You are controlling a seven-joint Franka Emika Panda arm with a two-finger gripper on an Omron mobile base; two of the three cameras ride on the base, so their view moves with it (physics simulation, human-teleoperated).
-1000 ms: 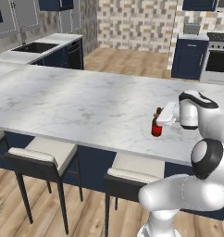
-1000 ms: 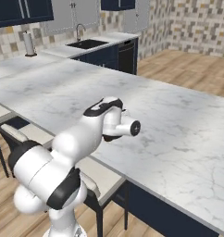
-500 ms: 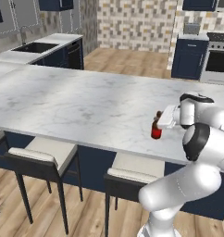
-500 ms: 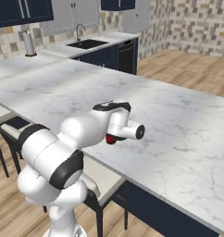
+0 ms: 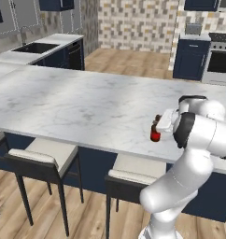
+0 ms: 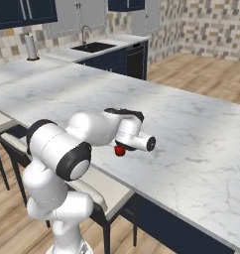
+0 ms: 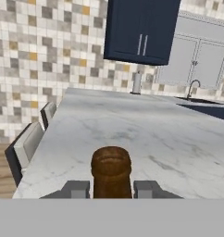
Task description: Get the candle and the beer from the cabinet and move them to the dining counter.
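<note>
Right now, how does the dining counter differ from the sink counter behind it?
The dining counter is long and wide, with stools along its near edge; the sink counter is smaller, with none visible. The dining counter carries the beer, gripped by the gripper; the sink counter holds a dark sink. Both have pale marble tops and navy bases.

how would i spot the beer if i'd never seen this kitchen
Find the long white marble dining counter with stools along it. Near its stool-side edge, the gripper holds the beer: a brown bottle with red on it, the only bottle on the slab.
</note>
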